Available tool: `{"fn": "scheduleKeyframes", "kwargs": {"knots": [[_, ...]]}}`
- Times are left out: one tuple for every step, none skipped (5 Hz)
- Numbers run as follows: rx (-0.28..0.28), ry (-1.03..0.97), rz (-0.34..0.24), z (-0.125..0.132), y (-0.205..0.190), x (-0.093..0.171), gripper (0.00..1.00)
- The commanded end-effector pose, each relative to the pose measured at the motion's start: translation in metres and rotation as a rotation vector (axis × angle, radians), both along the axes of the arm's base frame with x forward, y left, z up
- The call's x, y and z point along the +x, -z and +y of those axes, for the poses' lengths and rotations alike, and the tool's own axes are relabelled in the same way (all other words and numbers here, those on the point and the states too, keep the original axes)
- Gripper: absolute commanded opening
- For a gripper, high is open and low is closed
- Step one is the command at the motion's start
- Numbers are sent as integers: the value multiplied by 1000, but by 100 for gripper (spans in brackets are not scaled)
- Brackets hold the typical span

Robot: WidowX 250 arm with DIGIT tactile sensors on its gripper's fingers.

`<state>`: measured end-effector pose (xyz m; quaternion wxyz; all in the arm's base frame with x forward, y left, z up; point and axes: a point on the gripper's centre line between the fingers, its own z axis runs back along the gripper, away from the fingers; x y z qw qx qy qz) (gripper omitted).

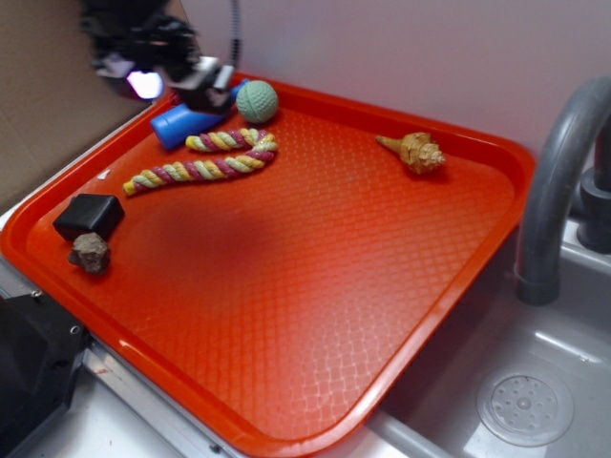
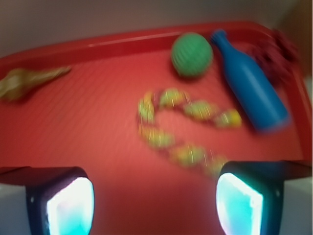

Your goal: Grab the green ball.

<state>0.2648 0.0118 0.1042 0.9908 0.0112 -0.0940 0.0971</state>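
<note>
1. A green ball with a knitted surface sits at the far edge of an orange-red tray, close against the raised rim and in front of a pale wall

2. A blue plastic bottle lies on its side just beside the ball; in the wrist view its neck points toward the tray's rim, with the ball near that neck

3. A twisted rope toy of yellow, pink and green strands curls in front of both, its bend close beneath the ball

4. The gripper, blurred in the exterior view, hangs above the tray's far corner over the bottle, not touching the ball

5. The wrist view, also blurred, shows the two fingertips set wide apart at the bottom corners of the frame, nothing between them but bare tray; the jaws stand open and empty

6. From that view the ball lies ahead of the gripper, past the rope toy and left of the bottle

7. A tan seashell rests well apart from the ball, toward the tray's other far corner

8. A black block and a small brownish rock sit together near the tray's left edge

9. A grey faucet arches beside the tray, above a grey sink with a round drain
</note>
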Motion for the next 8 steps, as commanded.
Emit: {"fn": "scheduleKeyframes", "kwargs": {"knots": [[47, -12, -57, 35, 8, 69, 100], [42, -25, -62, 47, 10, 79, 100], [38, -31, -88, 51, 13, 85, 100], [20, -41, -101, 50, 18, 100, 100], [64, -25, -98, 46, 34, 107, 100], [86, -11, -105, 46, 44, 101, 0], [90, 5, -121, 46, 40, 95, 0], [109, 10, -113, 49, 47, 94, 0]]}}
